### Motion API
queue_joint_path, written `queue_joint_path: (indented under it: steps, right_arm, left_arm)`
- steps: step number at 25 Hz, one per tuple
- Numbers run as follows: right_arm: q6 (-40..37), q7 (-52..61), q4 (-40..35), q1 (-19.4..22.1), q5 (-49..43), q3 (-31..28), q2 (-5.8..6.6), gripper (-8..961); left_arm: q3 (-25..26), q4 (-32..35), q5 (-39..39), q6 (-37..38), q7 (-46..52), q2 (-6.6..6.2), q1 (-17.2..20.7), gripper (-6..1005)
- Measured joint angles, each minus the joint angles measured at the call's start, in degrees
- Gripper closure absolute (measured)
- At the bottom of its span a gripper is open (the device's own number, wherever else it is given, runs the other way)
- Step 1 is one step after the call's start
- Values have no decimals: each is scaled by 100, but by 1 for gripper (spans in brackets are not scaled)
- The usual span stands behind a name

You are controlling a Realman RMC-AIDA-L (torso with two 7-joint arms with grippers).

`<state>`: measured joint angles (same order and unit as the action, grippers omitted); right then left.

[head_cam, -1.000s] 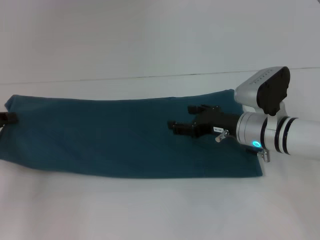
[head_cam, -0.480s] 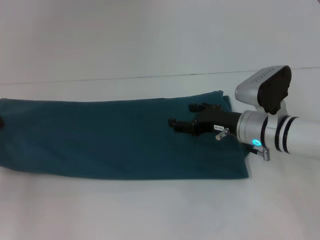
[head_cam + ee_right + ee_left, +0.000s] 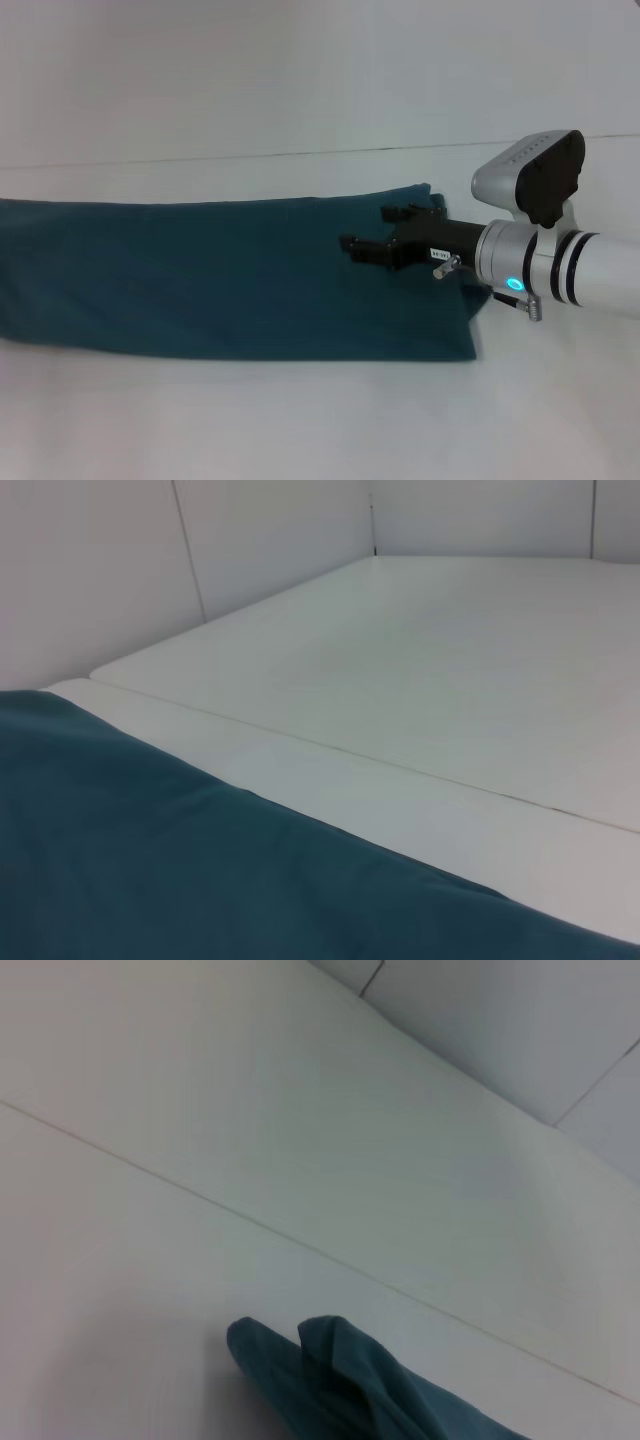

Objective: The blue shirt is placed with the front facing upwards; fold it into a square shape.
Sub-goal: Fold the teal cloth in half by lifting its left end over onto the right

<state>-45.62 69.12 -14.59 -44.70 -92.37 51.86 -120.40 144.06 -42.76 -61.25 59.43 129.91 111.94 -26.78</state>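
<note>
While the blue shirt [image 3: 230, 275] lies as a long folded band across the white table [image 3: 300, 80], the right gripper [image 3: 385, 240] sits over its right end; its fingers are open and don't pinch cloth. Left gripper isn't in head view. Risk: a weak hold lets the layers slip and skews the next fold.
</note>
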Motion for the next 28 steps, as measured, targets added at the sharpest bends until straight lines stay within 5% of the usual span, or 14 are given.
queue_joint_path:
  steps: [17,28]
  right_arm:
    - [287,1,0,91,0,-144,11,70]
    - [291,32,-340,471,-1,-633,57,71]
  left_arm:
    - [42,-89,-574,526,-241,203,-269,948]
    - [22,-389,-764,1073,-253,604,-664,948]
